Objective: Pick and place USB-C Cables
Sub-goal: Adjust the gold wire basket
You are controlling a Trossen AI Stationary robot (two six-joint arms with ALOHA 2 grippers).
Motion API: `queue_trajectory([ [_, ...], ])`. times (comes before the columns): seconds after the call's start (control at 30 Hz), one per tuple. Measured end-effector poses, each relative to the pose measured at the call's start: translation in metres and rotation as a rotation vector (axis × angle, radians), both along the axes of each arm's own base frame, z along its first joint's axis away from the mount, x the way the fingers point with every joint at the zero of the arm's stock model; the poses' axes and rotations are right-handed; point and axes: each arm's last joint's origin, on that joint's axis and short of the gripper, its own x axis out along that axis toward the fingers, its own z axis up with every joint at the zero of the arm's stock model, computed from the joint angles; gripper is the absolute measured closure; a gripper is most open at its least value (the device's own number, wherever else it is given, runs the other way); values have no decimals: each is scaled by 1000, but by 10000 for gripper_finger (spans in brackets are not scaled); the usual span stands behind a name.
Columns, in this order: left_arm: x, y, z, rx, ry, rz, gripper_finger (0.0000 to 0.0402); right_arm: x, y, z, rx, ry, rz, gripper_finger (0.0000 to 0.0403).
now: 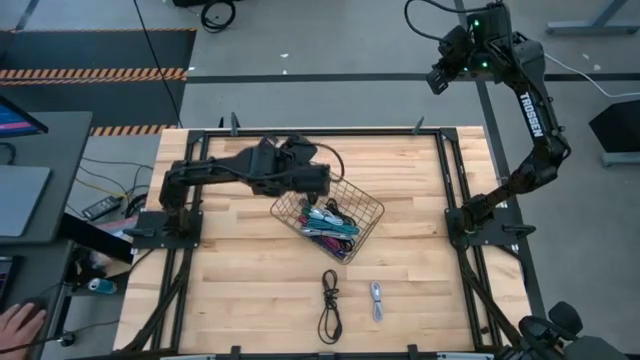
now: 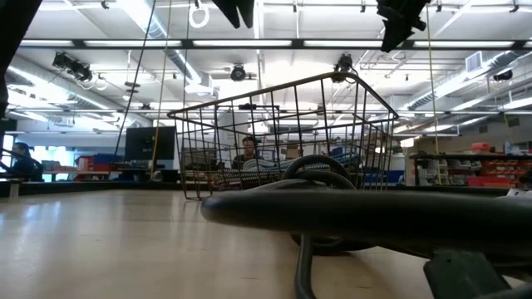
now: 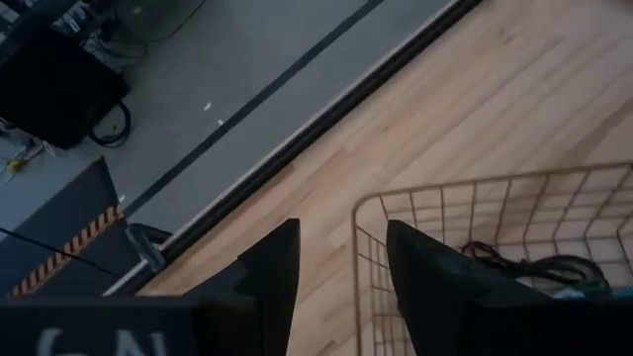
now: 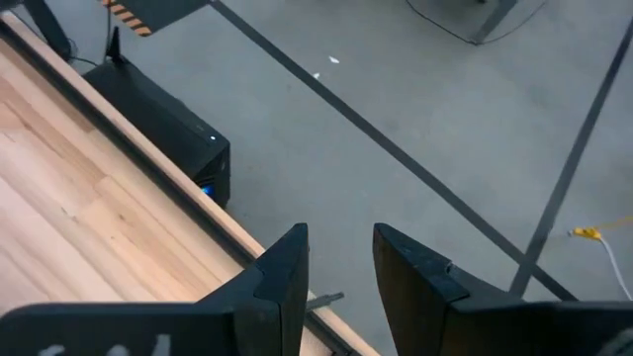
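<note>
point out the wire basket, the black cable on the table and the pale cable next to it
wire basket [image 1: 372, 207]: high view, right rim.
black cable [image 1: 329, 305]: high view, middle of its length.
pale cable [image 1: 376, 300]: high view, middle of the bundle.

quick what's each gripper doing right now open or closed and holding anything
Left gripper: open, astride the basket rim, holding nothing.
Right gripper: open, empty, off the table.

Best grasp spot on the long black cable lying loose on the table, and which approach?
Take the long black cable at its narrow upper end near the knot, coming straight down from above. It lies flat on the wooden table, apart from the pale grey cable, so fingers closing across its width should clear.
</note>
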Motion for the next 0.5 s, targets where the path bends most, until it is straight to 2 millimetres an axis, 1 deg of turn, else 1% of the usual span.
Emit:
queue_trajectory([
  [0.2, 4, -20, -25, -2, 54, -6, 241, 0, 0, 0, 6, -13, 6, 280],
  [0.3, 4, -28, -36, -13, 52, 16, 241, 1, 1, 0, 13, -27, 24, 280],
  [0.4, 3, -38, -40, -25, 25, 31, 241, 2, 2, -1, 43, -55, 68, 280],
  [0.5, -3, -48, -35, -42, -29, 42, 241, 2, 5, -4, 92, -64, 98, 280],
])
